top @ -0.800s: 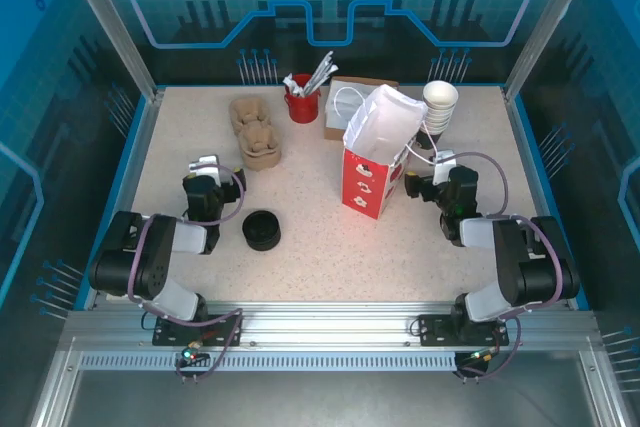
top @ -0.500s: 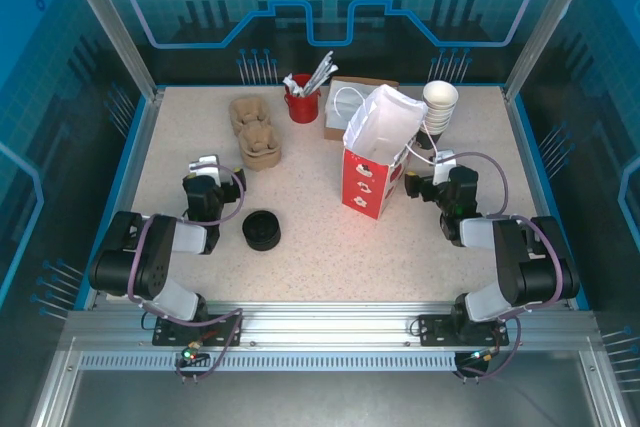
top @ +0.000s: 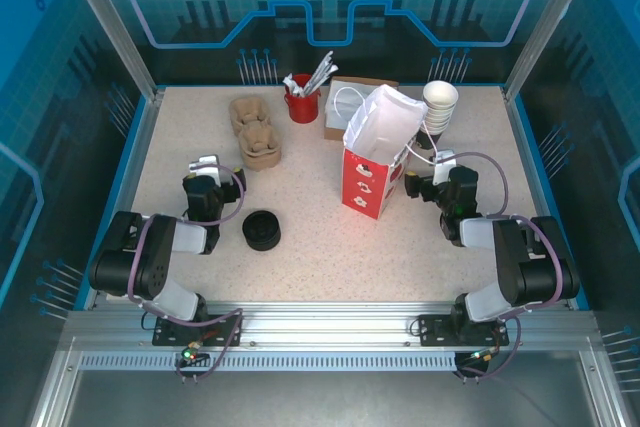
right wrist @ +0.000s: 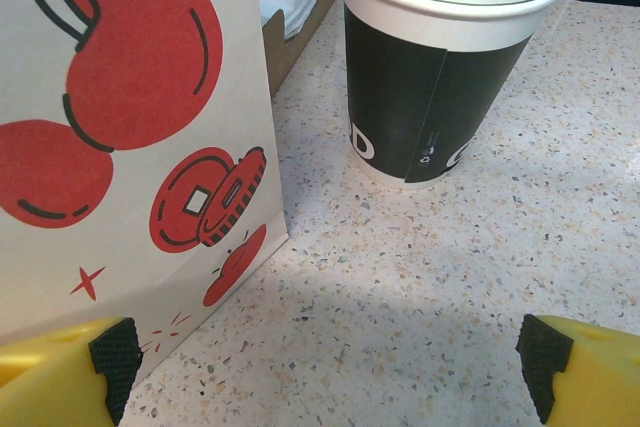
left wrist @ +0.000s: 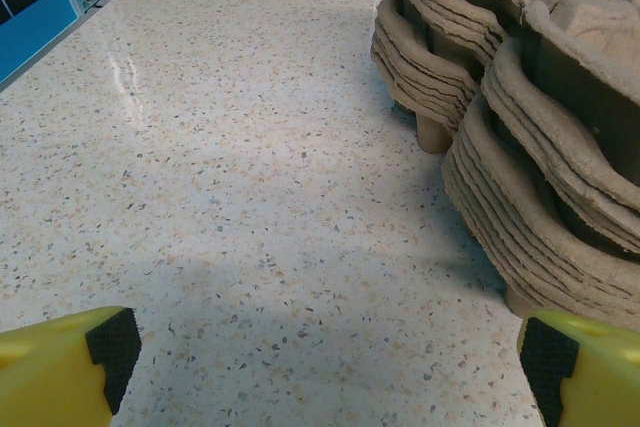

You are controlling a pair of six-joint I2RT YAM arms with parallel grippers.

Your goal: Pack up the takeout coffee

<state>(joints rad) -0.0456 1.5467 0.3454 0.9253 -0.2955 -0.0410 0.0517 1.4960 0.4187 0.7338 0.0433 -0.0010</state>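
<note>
The takeout coffee is out of view. A stack of paper cups (top: pixel 440 107) with dark sleeves stands at the back right; in the right wrist view the stack of cups (right wrist: pixel 440 77) is just ahead. A black stack of lids (top: pixel 262 230) sits front left. The white bag with red prints (top: pixel 375 162) stands open mid-table, and fills the left of the right wrist view (right wrist: pixel 130 117). My left gripper (top: pixel 205 172) hovers open above the table, its yellow fingertips (left wrist: pixel 110 347) wide apart with bare tabletop between. My right gripper (top: pixel 443 167) is open too, between bag and cups, holding nothing (right wrist: pixel 330 357).
Stacked pulp cup carriers (top: pixel 255 132) lie back left, close ahead of the left gripper (left wrist: pixel 540 127). A red cup of utensils (top: pixel 302 102) and a brown box of napkins (top: pixel 345 107) stand at the back. Blue walls (top: pixel 135 147) edge the table.
</note>
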